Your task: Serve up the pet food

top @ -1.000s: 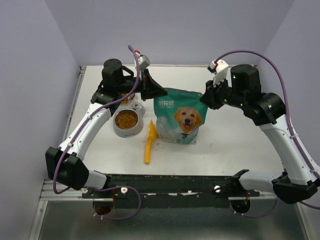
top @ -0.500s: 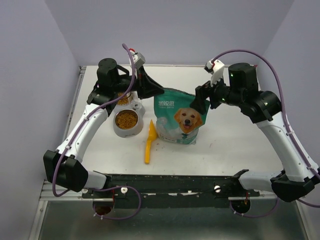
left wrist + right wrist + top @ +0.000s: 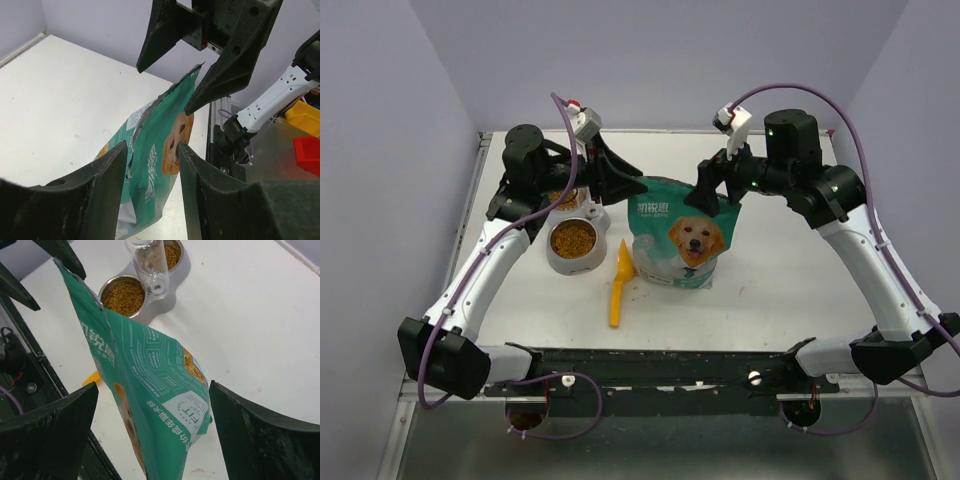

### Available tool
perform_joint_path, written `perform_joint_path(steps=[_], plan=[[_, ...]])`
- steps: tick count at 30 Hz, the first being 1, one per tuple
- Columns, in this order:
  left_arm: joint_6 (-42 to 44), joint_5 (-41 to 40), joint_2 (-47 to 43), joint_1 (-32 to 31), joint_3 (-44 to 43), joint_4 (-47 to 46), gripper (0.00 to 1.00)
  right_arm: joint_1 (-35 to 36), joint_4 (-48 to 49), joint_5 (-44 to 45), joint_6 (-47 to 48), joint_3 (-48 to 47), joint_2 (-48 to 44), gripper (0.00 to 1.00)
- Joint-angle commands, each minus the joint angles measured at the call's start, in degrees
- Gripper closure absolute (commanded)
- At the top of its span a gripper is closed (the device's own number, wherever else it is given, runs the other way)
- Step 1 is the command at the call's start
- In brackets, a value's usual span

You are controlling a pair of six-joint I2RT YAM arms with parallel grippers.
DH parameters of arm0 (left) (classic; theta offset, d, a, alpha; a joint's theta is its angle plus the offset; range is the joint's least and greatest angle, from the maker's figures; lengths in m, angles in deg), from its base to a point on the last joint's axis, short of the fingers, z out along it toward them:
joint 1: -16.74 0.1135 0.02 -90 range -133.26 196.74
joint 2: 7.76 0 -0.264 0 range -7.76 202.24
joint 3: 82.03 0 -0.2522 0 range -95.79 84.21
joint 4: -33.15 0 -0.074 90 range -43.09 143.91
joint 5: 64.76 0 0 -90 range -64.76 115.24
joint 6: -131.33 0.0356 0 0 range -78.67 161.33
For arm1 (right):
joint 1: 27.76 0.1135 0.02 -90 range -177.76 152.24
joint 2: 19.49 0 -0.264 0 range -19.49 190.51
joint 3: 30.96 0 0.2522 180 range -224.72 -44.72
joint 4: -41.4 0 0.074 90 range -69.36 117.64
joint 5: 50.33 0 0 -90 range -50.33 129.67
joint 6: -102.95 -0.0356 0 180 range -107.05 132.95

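Teal and white foil, one item: the dog-portrait bag (image 3: 680,235), standing upright at the middle of the white table (image 3: 790,270), its long axis vertical with a slight lean and its ragged top edge uppermost. Left gripper (image 3: 152,146): fingers apart and clamped on nothing, hanging at the bag's upper left corner, with the bag's edge inside the gap. Right gripper (image 3: 152,386): fingers spread very wide at the upper right corner; from its own camera the bag's top rose between them and touched neither. The bag thus stood on its own between two open hands. Pet food (image 3: 573,239): a level heap of small brown pellets in the near steel bowl (image 3: 552,256) of a grey feeder, left of the bag and just beside it. A second bowl behind it, beside a clear bottle (image 3: 150,265), also held some. From the left gripper the served food lay below, to the left and nearer the arms; from the right gripper it lay across the bag, so the left arm was plainly the closer. Orange scoop (image 3: 618,285): flat on the table between bowl and bag, long axis running near to far, held by neither hand. By my reckoning the serving looked all but done, and any further move would need to clear the bag's top without tipping it toward the bowl.
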Motion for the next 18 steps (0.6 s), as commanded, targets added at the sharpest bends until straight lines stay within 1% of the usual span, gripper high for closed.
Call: perform_joint_path(steps=[1, 4, 5, 7, 8, 11, 15, 17, 18], plan=[[-1.01, -2.27, -3.04, 0.20, 0.18, -2.08, 0.46, -0.20, 3.24, -3.90, -3.09, -1.89, -1.64, 0.00], [-0.31, -6.74, -4.80, 0.20, -0.70, 0.28, 0.45, -0.12, 4.21, -2.41, -7.04, -3.38, -2.34, 0.00], [-0.39, -9.37, -5.67, 0.20, -0.96, 1.08, 0.44, -0.03, 4.91, -0.06, -8.97, -3.73, -2.87, 0.00], [-0.83, -15.52, -7.78, 0.20, -1.40, 3.01, 0.40, -0.12, 5.01, 6.61, -12.49, -5.05, -4.01, 0.00], [-1.18, -19.73, -8.84, 0.20, -1.75, 4.24, 0.40, -0.20, 4.92, 9.87, -14.16, -5.49, -4.45, 0.00], [-2.76, -33.70, -12.70, 0.20, -4.30, 10.21, 0.38, -0.12, 3.17, 23.82, -19.79, -7.59, -6.38, 0.00], [-4.43, -49.70, -15.52, 0.20, -10.00, 19.87, 0.35, -0.20, 1.31, 37.73, -23.58, -8.83, -10.33, 0.01], [-4.78, -54.55, -16.05, 0.20, -13.17, 24.10, 0.34, -0.20, 1.05, 43.18, -23.58, -8.31, -13.49, 0.00], [-4.78, -55.53, -16.66, 0.20, -14.58, 25.25, 0.32, -0.20, 1.14, 46.08, -23.49, -7.96, -14.90, 0.00]])
